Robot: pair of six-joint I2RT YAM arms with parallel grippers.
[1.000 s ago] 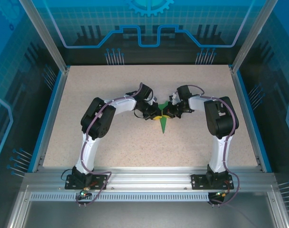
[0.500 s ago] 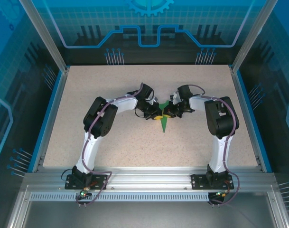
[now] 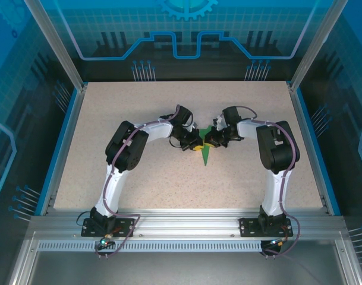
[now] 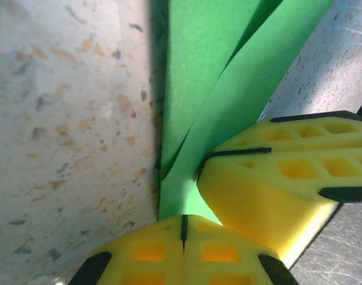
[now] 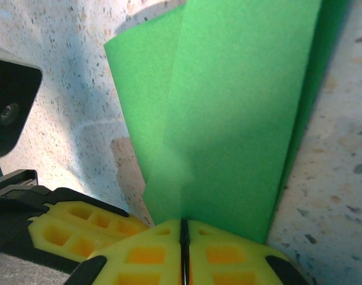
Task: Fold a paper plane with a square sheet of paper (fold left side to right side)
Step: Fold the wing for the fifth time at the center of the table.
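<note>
A speckled bench (image 3: 169, 184) is lying under both arms. At its middle, the left hand (image 4: 183, 224) is pinching shut and the right hand (image 5: 182, 228) is slightly open on the folded green paper (image 3: 204, 156). The wrist views are showing its creased layers, and overhead, blue walls (image 3: 186, 35) are glowing beyond.

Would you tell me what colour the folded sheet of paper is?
The sheet is plain green, clearest in the right wrist view.
</note>
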